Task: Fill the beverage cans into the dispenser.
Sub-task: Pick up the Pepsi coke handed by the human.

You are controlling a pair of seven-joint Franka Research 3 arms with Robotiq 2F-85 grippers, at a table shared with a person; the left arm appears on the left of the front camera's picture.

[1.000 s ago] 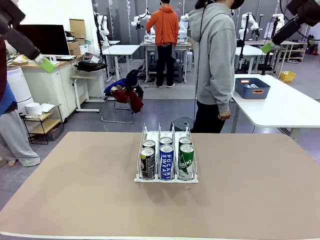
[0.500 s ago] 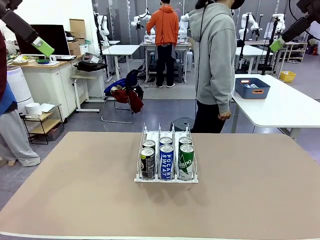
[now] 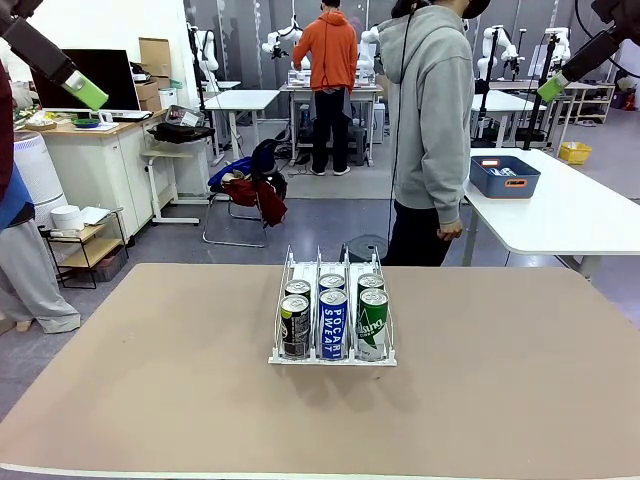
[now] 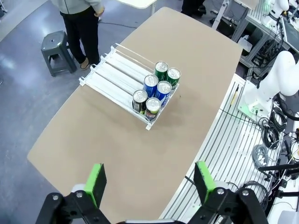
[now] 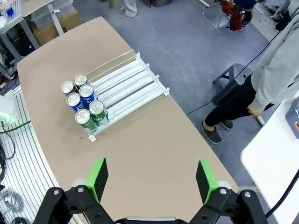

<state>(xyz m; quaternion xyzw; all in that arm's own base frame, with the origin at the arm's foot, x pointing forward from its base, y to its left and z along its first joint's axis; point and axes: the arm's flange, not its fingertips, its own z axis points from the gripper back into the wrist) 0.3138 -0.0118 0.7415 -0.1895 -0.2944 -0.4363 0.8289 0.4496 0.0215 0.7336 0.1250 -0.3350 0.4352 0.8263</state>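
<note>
- The left arm's fingers (image 4: 96,183) have lifted from a second ago. In the front view they moved higher into the upper left corner, and have held there for the last half second.
- The right arm's fingers (image 5: 204,181) shifted only slightly near the upper right corner, then settled as well.
- Both pairs stand spread wide with nothing between the green pads, looking down on the brown worktop (image 3: 150,380) from high above.
- The small white three-lane wire dispenser (image 4: 114,77) has not moved. It sits near the middle of the worktop, somewhat closer to the far edge.
- It holds six slim aluminium beverage cans, two per lane, bunched at the end facing the robot.
- The front row is a black Pepsi can (image 3: 295,327), a blue-and-white Pocari Sweat can (image 3: 333,325) and a green can (image 3: 373,323), each with its twin directly behind.
- The far half of every lane is bare.
- The person in a grey hooded top stands beyond the far edge, with a hand (image 3: 449,232) hanging at the side and holding nothing.
- Every can visible on the worktop is already racked. Raised, empty fingers therefore suggest the filling is done or waiting for more cans.
</note>
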